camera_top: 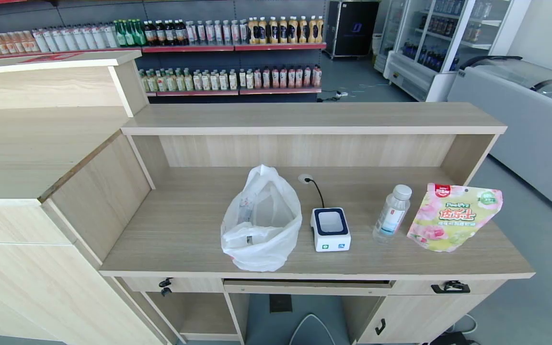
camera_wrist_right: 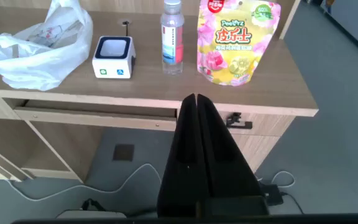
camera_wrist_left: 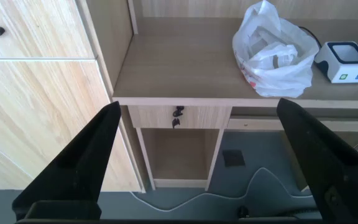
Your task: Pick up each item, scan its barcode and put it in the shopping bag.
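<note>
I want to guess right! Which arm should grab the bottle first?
Right, probably. The bottle and pouch sit right of the scanner, nearer the right tool; the left tool faces the bag.

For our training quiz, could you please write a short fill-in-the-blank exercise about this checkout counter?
The ____ stands between the shopping bag and the water bottle.
The water bottle stands ____ beside the pink snack pouch.
The left gripper is ____, the right gripper shut.
Missing words: barcode scanner; upright; open.
</note>
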{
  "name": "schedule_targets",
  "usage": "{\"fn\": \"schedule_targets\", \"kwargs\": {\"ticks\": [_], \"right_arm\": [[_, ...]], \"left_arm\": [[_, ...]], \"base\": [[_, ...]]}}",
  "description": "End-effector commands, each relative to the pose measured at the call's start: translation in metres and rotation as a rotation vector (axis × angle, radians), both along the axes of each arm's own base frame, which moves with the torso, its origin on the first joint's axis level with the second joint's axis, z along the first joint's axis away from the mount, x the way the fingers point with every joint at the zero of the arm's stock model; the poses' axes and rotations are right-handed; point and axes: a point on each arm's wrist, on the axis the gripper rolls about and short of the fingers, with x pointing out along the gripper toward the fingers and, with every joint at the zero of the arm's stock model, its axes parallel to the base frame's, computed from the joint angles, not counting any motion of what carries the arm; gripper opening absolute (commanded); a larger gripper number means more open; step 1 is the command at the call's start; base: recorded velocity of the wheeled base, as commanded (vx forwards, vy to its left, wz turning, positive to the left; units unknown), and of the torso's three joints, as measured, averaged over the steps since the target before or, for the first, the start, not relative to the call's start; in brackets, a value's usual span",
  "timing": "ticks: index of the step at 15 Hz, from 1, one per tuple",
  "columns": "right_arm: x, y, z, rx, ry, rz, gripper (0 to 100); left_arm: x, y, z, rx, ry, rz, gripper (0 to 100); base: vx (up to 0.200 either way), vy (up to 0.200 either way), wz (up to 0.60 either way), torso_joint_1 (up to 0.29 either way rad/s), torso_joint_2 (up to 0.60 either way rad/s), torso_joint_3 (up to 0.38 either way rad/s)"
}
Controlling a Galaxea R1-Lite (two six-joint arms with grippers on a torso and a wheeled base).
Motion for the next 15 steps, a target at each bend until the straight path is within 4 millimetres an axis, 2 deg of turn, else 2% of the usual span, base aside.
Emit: {"fn": "schedule_targets", "kwargs": {"ticks": [1, 2, 4, 6, 7, 8, 10, 13, 14, 15], "right_arm": [[0.004, 0.001, 0.053, 0.015, 0.029, 0.048, 0], [0.019, 0.0, 0.095, 0.024, 0.046, 0.033, 0], [0.053, -0.001, 0.141, 0.012, 0.099, -0.035, 0], [0.091, -0.002, 0.145, -0.025, 0.164, -0.039, 0], [0.109, -0.002, 0.14, -0.017, 0.164, -0.039, 0], [0.123, -0.002, 0.138, -0.02, 0.163, -0.036, 100], [0.182, -0.007, 0.122, -0.002, 0.227, -0.057, 100], [0.268, -0.019, 0.07, -0.008, 0.224, -0.055, 100], [0.283, -0.022, 0.052, -0.051, 0.251, 0.007, 100], [0.289, -0.024, 0.044, -0.094, 0.277, 0.051, 100]], "left_arm": [[0.0, 0.0, 0.0, 0.0, -0.001, 0.0, 100], [0.0, 0.0, 0.0, 0.0, -0.001, 0.0, 100], [0.0, 0.0, 0.0, 0.0, -0.001, 0.0, 100], [0.0, 0.0, 0.0, 0.0, -0.001, 0.0, 100], [0.0, 0.0, 0.0, 0.0, -0.001, 0.0, 100], [0.0, 0.0, 0.0, 0.0, -0.001, 0.0, 100], [0.0, 0.0, 0.0, 0.0, -0.001, 0.0, 100], [0.0, 0.0, 0.0, 0.0, -0.001, 0.0, 100], [0.0, 0.0, 0.0, 0.0, -0.001, 0.0, 100], [0.0, 0.0, 0.0, 0.0, -0.001, 0.0, 100]], "base": [[0.0, 0.0, 0.0, 0.0, 0.0, 0.0], [0.0, 0.0, 0.0, 0.0, 0.0, 0.0], [0.0, 0.0, 0.0, 0.0, 0.0, 0.0], [0.0, 0.0, 0.0, 0.0, 0.0, 0.0], [0.0, 0.0, 0.0, 0.0, 0.0, 0.0], [0.0, 0.0, 0.0, 0.0, 0.0, 0.0], [0.0, 0.0, 0.0, 0.0, 0.0, 0.0], [0.0, 0.0, 0.0, 0.0, 0.0, 0.0], [0.0, 0.0, 0.0, 0.0, 0.0, 0.0], [0.0, 0.0, 0.0, 0.0, 0.0, 0.0]]}}
